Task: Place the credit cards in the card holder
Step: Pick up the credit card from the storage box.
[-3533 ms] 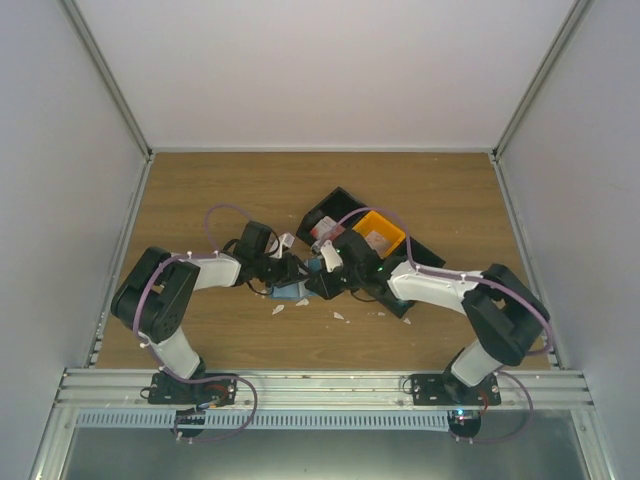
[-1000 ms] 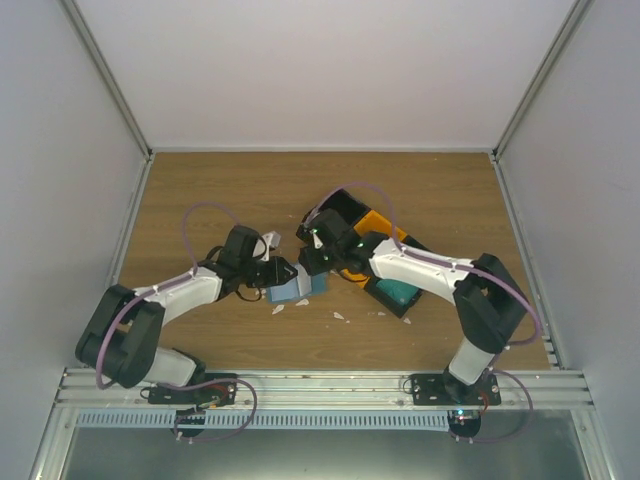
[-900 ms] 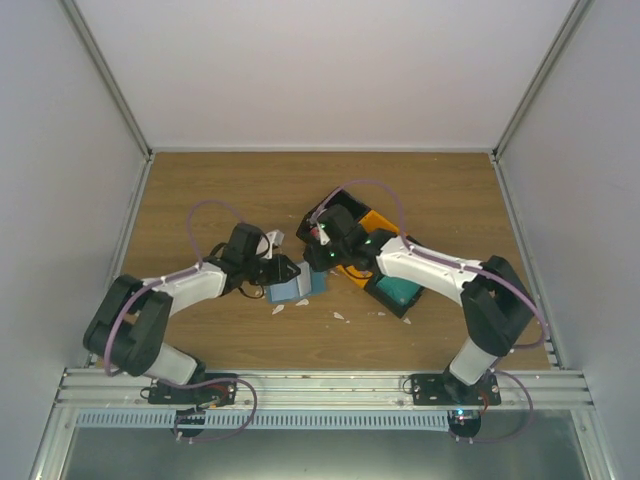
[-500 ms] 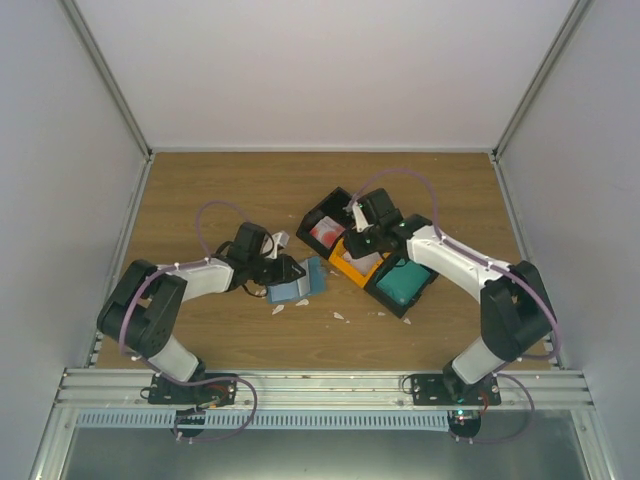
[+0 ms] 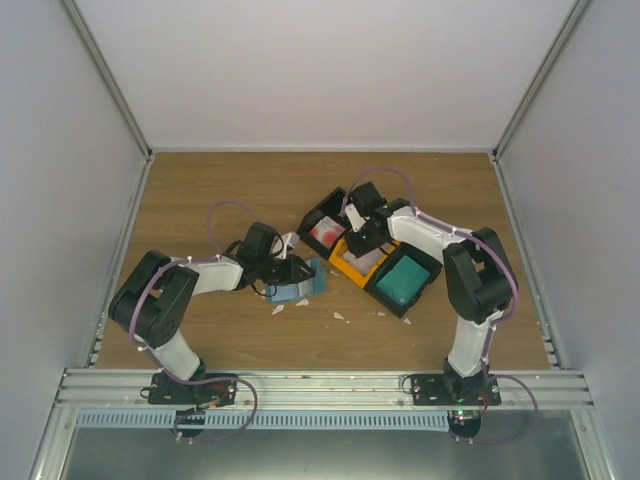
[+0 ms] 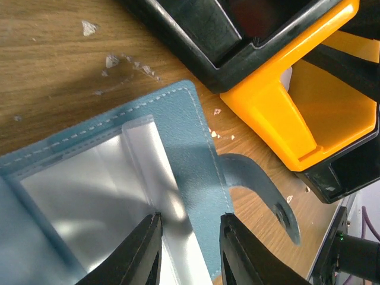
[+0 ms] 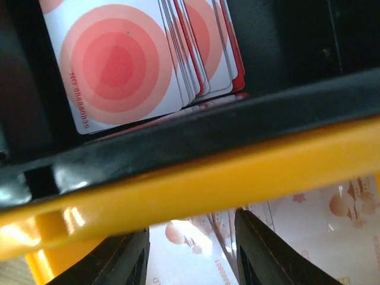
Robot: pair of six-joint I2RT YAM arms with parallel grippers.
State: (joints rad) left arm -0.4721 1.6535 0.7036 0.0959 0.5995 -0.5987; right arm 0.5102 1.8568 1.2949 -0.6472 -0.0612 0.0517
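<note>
The teal-blue card holder (image 5: 297,289) lies open on the table; the left wrist view shows its blue flap (image 6: 178,148), a clear pocket and a snap strap (image 6: 261,193). My left gripper (image 5: 296,270) (image 6: 190,218) is open, its fingers standing apart over the holder's flap. Several credit cards, white with red circles (image 7: 116,62), lie in the black bin (image 5: 313,217). More pinkish-white cards (image 7: 314,237) lie in the orange bin (image 5: 348,268). My right gripper (image 5: 357,232) (image 7: 191,224) is open and empty, low over the orange bin's cards, by its wall.
A green-teal block (image 5: 403,279) fills the nearest black bin of the row. White scraps (image 5: 340,316) lie on the wood in front of the holder, more in the left wrist view (image 6: 89,27). Grey walls enclose the table on three sides.
My right gripper has swung away from the card holder, back and right, to the orange bin. My left gripper has stayed at the holder, shifting only slightly.
</note>
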